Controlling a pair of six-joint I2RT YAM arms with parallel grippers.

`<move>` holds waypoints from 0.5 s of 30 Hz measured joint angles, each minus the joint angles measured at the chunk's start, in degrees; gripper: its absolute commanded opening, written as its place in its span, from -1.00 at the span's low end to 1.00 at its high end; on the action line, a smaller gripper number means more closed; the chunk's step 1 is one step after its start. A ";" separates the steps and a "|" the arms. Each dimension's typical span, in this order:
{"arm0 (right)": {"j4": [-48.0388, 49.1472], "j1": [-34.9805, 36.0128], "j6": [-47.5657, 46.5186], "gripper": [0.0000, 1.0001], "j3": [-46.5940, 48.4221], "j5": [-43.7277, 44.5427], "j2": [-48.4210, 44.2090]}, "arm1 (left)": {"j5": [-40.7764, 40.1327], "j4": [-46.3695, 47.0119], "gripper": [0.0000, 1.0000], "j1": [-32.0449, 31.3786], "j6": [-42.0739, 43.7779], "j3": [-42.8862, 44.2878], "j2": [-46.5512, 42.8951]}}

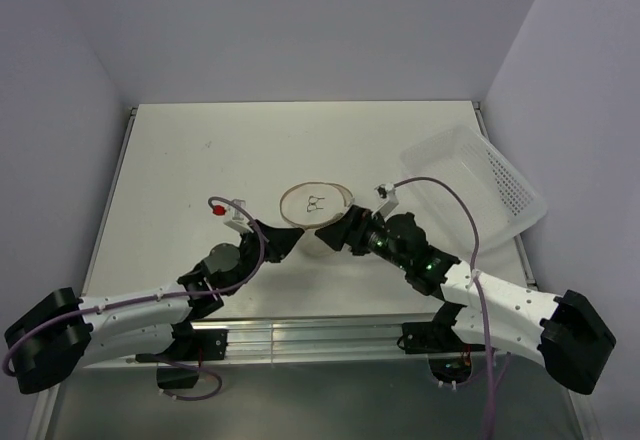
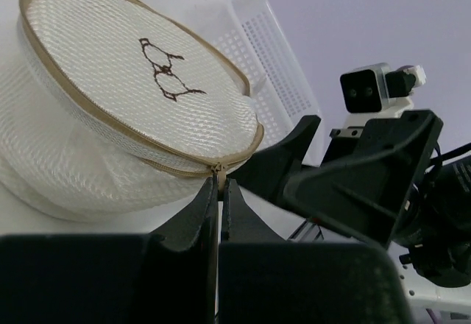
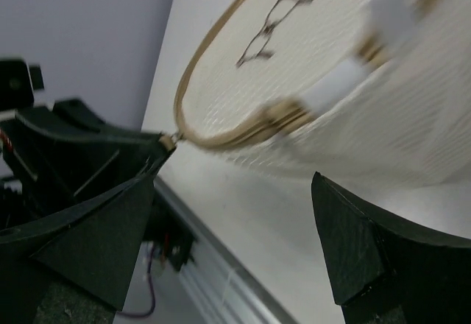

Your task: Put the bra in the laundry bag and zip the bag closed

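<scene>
The laundry bag is a white round mesh drum with tan rim trim and a black mark on its lid, standing at the table's middle. It also shows in the left wrist view and the right wrist view. My left gripper is shut on the tan zipper pull at the bag's near rim, and shows in the top view. My right gripper is open just beside the bag's near right side, with nothing between its fingers. The bra is not visible in any view.
A white perforated plastic tray lies tilted at the right of the table, also visible behind the bag. The right arm's wrist is close in front of my left gripper. The table's metal front rail runs below.
</scene>
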 measured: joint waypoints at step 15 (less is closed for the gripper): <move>1.70 7.02 7.78 -0.09 -0.50 8.35 0.52 | -7.91 -0.17 -1.00 -7.67 2.45 0.79 0.70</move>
